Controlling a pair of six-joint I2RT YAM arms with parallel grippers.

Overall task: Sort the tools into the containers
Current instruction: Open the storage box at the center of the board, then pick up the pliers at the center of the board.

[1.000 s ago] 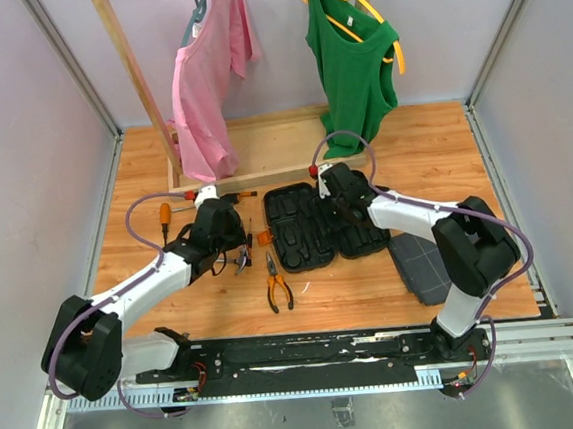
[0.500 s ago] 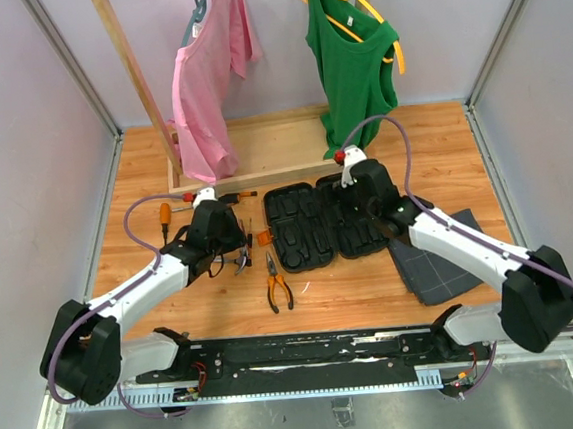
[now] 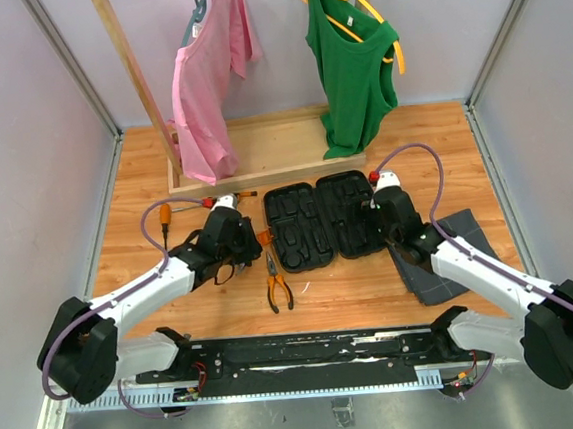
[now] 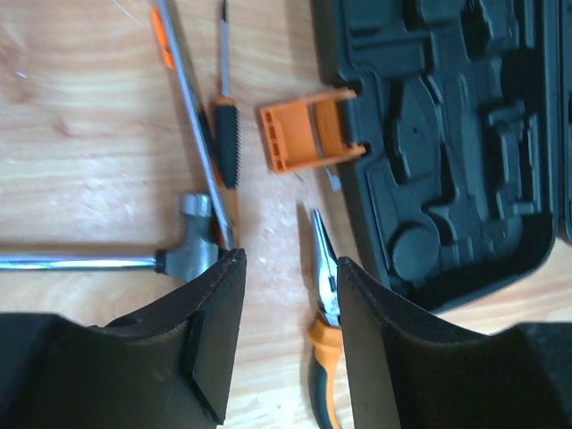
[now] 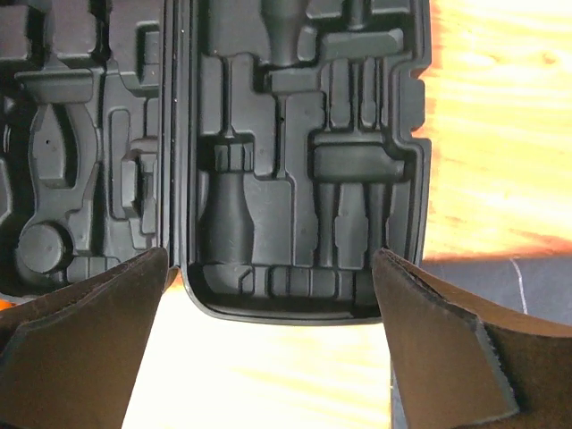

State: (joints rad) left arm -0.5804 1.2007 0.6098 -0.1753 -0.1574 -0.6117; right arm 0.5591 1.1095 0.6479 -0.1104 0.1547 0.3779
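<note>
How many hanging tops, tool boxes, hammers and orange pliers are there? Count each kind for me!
hanging tops: 2, a pink top and a green top
tool case: 1
hammer: 1
orange-handled pliers: 1
total: 5

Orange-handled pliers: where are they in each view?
Top external: orange-handled pliers left of centre, by the tool case's near-left corner.
Left wrist: orange-handled pliers at bottom centre, left of the tool case.
Right wrist: not in it.
Shared landmark: the open tool case.
</note>
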